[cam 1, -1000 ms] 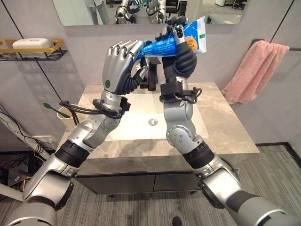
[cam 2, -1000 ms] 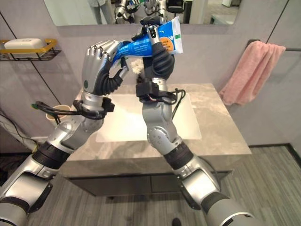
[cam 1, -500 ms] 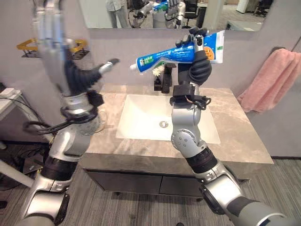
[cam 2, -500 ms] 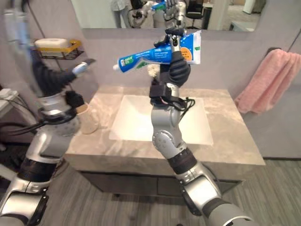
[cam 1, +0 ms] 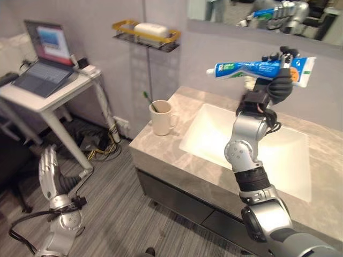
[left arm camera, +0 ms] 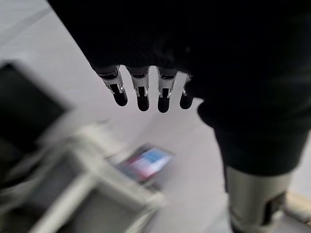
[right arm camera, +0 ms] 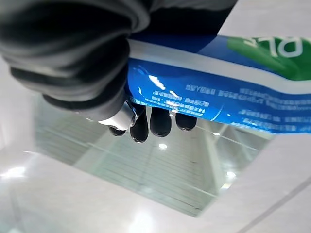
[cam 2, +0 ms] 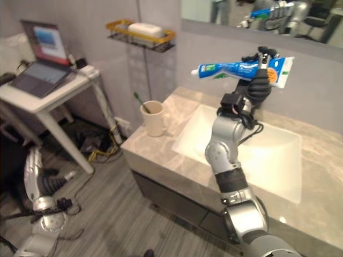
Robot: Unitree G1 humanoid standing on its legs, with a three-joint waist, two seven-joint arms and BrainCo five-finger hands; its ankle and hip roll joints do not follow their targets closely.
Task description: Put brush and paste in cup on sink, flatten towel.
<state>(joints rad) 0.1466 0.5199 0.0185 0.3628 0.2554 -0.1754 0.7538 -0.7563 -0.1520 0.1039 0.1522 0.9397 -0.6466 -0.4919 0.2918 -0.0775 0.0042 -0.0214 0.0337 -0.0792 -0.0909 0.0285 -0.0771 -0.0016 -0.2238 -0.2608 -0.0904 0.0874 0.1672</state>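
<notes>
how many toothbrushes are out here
1: a green-handled toothbrush standing in the cream cup on the counter's left corner. More may be hidden inside the cup.

**Bathroom corner staged inside an office**

Marble-look vanity [cam 1: 161, 155] with inset white sink [cam 1: 289, 155] at centre right, mirror [cam 1: 300, 21] at upper right, wire soap shelf [cam 1: 146, 37] at upper centre, cup [cam 1: 161, 118] on the counter. At upper left, a white desk [cam 1: 48, 96] bearing an open laptop [cam 1: 40, 59].
</notes>
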